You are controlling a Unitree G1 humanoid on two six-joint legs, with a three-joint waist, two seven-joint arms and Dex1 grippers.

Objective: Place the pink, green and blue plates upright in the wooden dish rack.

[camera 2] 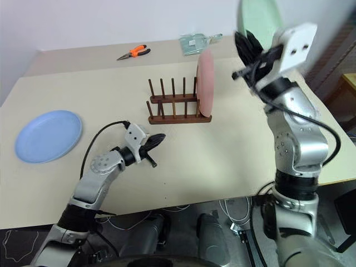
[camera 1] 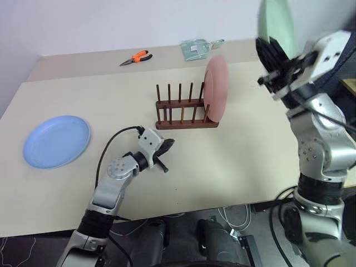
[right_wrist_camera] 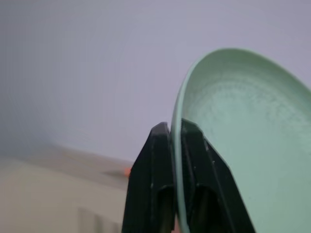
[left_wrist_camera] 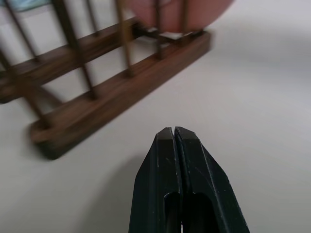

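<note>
The pink plate [camera 1: 217, 88] stands upright in the right end of the wooden dish rack [camera 1: 183, 114] at mid-table. My right gripper [camera 1: 273, 53] is raised high to the right of the rack, shut on the rim of the green plate [camera 1: 276, 22], which sticks up edge-on above it; the pinched rim [right_wrist_camera: 176, 145] sits between the fingers. The blue plate [camera 1: 57, 141] lies flat at the table's left. My left gripper [camera 1: 166, 147] hovers low in front of the rack's left end, shut and empty, its closed fingers [left_wrist_camera: 187, 184] pointing toward the rack [left_wrist_camera: 97, 104].
Orange-handled pliers [camera 1: 137, 57] lie at the table's far edge, with a clear plastic packet [camera 1: 197, 48] to their right. A black cable [camera 1: 114, 144] loops from my left wrist. The table's front edge [camera 1: 183, 214] runs just below both arms.
</note>
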